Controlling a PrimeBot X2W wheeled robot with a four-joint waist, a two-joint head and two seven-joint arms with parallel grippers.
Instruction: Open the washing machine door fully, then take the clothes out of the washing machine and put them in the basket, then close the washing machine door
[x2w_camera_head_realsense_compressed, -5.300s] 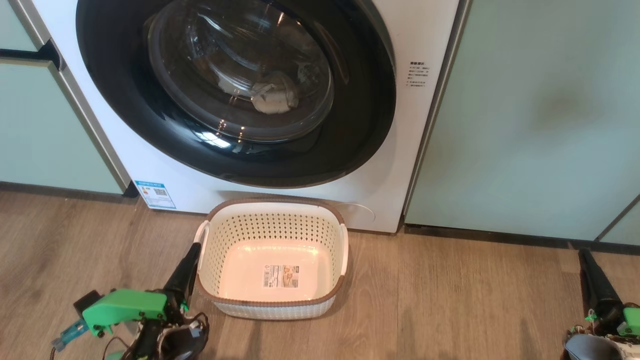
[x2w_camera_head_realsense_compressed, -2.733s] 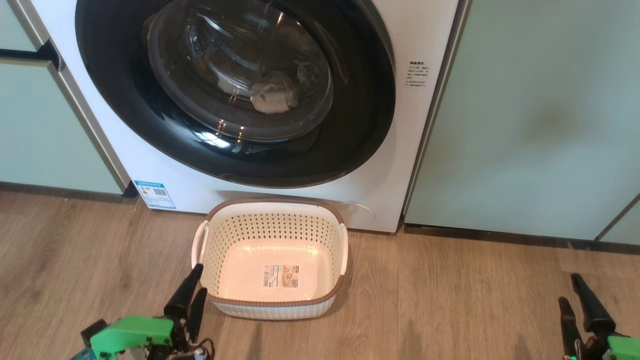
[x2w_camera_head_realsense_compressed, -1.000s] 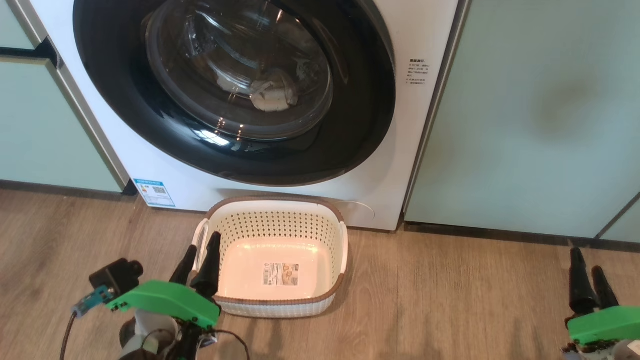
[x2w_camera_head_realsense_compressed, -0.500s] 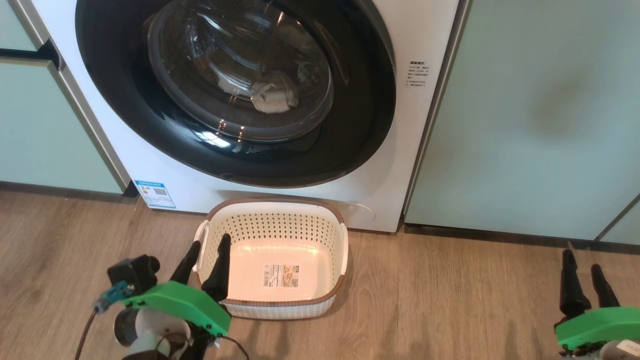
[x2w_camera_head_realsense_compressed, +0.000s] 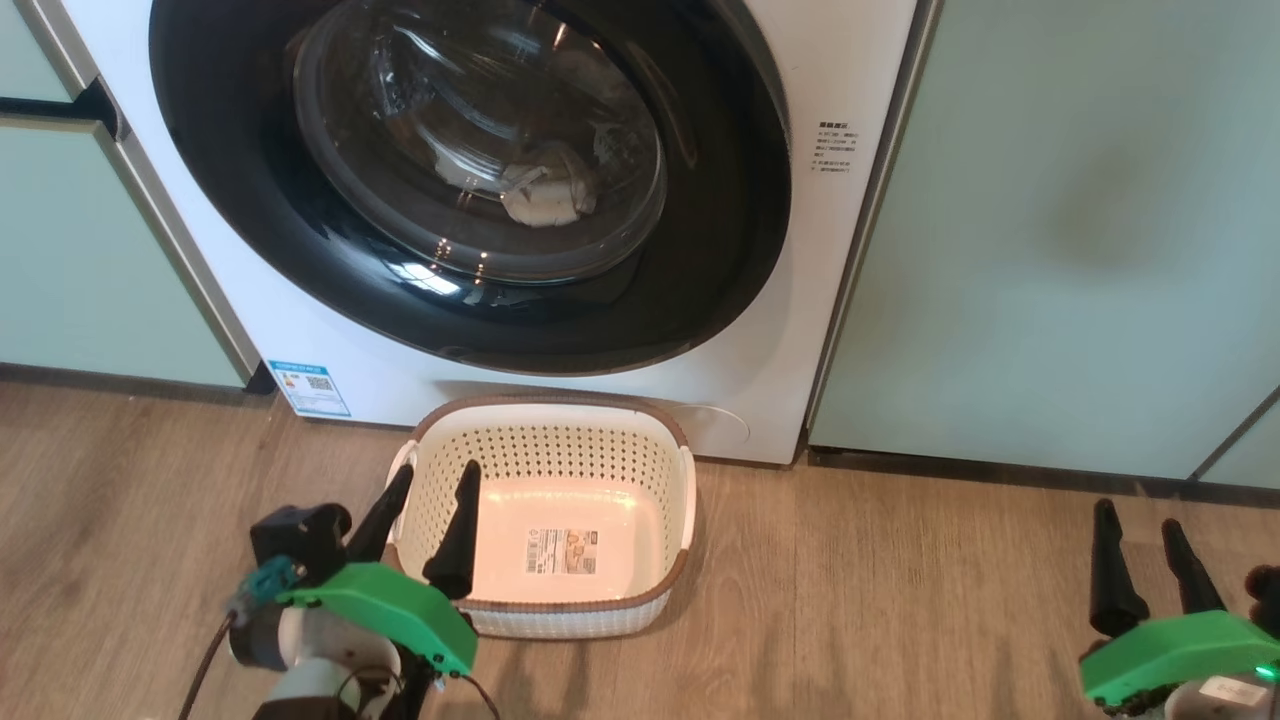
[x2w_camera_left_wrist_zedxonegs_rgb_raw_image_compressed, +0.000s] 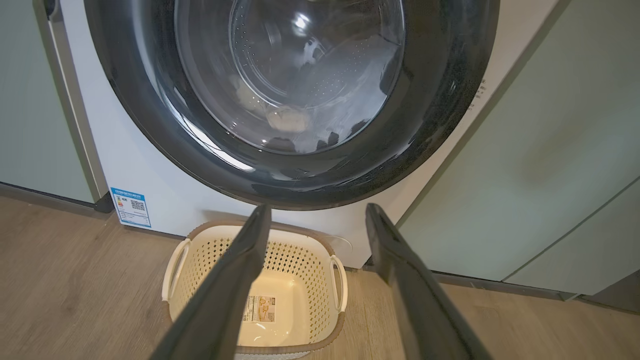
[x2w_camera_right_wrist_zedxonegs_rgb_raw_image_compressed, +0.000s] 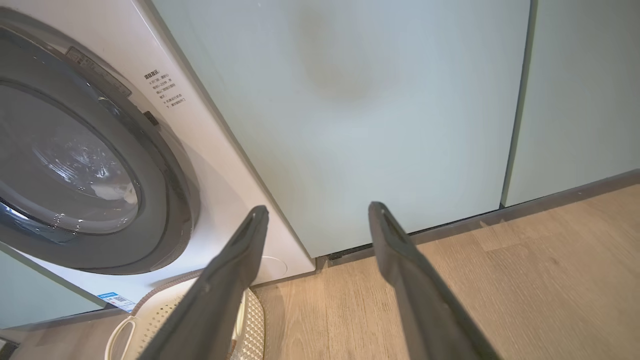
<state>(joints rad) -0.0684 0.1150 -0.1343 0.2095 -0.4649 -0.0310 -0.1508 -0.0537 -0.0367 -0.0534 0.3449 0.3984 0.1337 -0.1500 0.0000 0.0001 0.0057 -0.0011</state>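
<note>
Finding: washing machine door (x2w_camera_head_realsense_compressed: 470, 170) shut, upper ctr; clothes (x2w_camera_head_realsense_compressed: 545, 195) behind glass; basket (x2w_camera_head_realsense_compressed: 560, 402) empty, lower ctr. L gripper (x2w_camera_head_realsense_compressed: 437, 470) lower left, R gripper (x2w_camera_head_realsense_compressed: 1137, 515) lower right: both spread wide, empty. Rec: hook door edge, swing fully.

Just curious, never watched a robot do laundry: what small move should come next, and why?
Probably lift the open left end effector toward the washing machine door: it's shut, the clothes lie behind its glass, and the basket is empty.
</note>
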